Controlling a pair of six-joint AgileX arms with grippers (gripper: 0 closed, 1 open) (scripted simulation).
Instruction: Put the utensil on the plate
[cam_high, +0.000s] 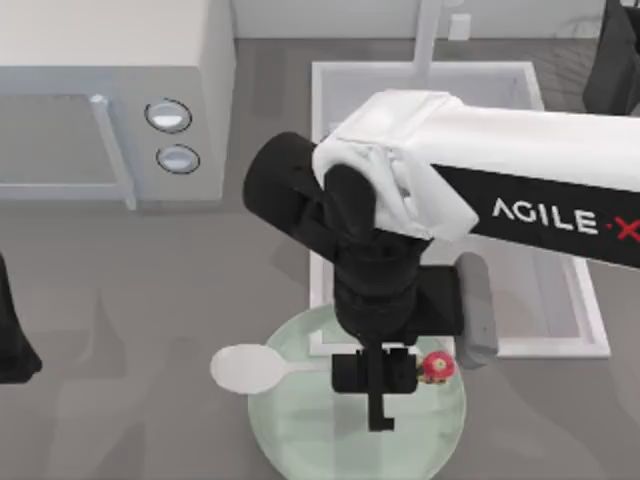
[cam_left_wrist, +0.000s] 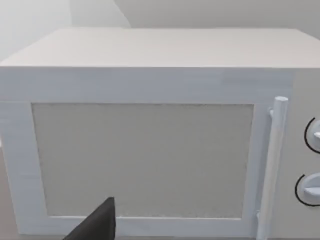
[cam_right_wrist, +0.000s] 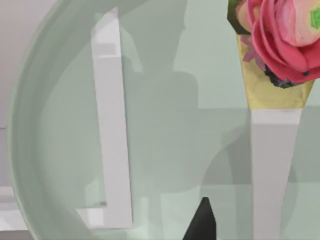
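The right gripper (cam_high: 378, 372) pinches the white spoon (cam_high: 250, 368) over the green plate (cam_high: 300, 445), bowl overhanging the rim; release remains, left arm parked.

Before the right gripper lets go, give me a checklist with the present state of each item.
1. Right gripper above the plate: ok.
2. Spoon handle over the plate: ok.
3. Spoon bowl inside the rim: not ok, it juts past the plate's left edge.
4. Spoon resting on the plate: cannot tell.
5. Sink clear of the spoon: ok.
6. Left gripper out of the way, at the table's left edge: ok.
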